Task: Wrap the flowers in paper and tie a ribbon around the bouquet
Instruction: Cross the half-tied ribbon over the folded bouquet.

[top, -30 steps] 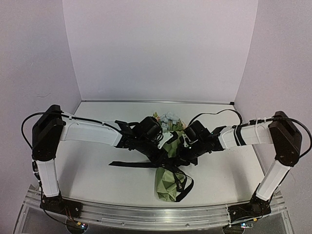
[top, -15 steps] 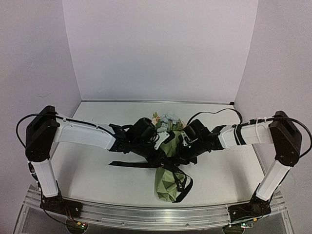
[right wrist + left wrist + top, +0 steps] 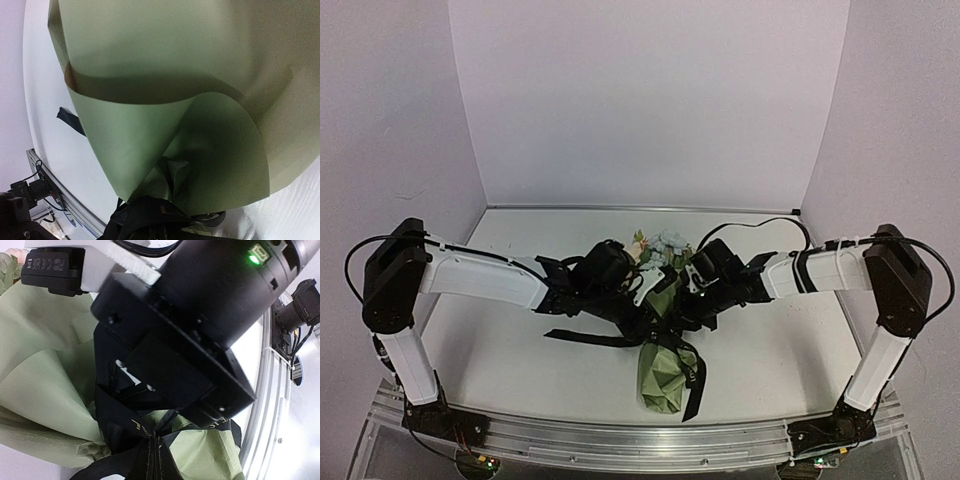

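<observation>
The bouquet lies in mid-table, its green paper (image 3: 662, 378) cone pointing toward the near edge. The flowers (image 3: 666, 245) show cream and pale blue at the far, wide end. The black ribbon (image 3: 582, 338) crosses the cone's waist, with one tail lying left and another hanging down the right side. My left gripper (image 3: 648, 316) and right gripper (image 3: 682, 316) meet over that crossing. In the left wrist view the left gripper (image 3: 154, 440) is shut on the lettered ribbon (image 3: 120, 425) above the paper (image 3: 40, 385). In the right wrist view the right gripper (image 3: 155, 229) is shut on bunched ribbon (image 3: 145, 215) under curled paper (image 3: 175, 100).
The right arm's black wrist body (image 3: 200, 330) fills most of the left wrist view, very close. An aluminium rail (image 3: 640, 445) runs along the table's near edge. White walls enclose the white table (image 3: 500, 375) on three sides.
The right gripper has drawn slightly away from the near edge, and the left arm's elbow has swung left. The ribbon loop at the cone's near right has pulled straighter.
</observation>
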Action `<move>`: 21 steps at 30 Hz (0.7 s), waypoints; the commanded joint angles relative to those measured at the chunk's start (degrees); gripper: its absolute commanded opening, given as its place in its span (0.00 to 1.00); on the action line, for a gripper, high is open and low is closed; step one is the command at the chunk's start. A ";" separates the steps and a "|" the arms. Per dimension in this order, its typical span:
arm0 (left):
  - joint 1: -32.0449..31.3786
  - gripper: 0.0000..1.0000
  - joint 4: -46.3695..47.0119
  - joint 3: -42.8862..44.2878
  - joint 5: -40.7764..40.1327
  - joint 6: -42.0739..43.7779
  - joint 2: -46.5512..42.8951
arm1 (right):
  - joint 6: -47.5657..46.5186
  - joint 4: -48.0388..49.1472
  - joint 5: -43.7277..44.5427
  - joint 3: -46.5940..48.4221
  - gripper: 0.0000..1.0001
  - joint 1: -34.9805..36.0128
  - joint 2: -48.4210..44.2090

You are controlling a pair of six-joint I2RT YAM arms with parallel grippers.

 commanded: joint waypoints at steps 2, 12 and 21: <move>-0.02 0.00 2.01 -0.55 4.63 -0.95 0.85 | -1.24 1.83 0.20 1.27 0.00 -0.11 1.09; -0.02 0.00 2.32 -1.99 4.28 -1.70 2.64 | -2.25 1.77 -0.32 -0.27 0.03 -0.08 -1.21; -0.02 0.00 1.65 -1.39 4.29 -1.70 3.85 | -1.39 1.15 0.19 -1.57 0.09 0.05 -3.41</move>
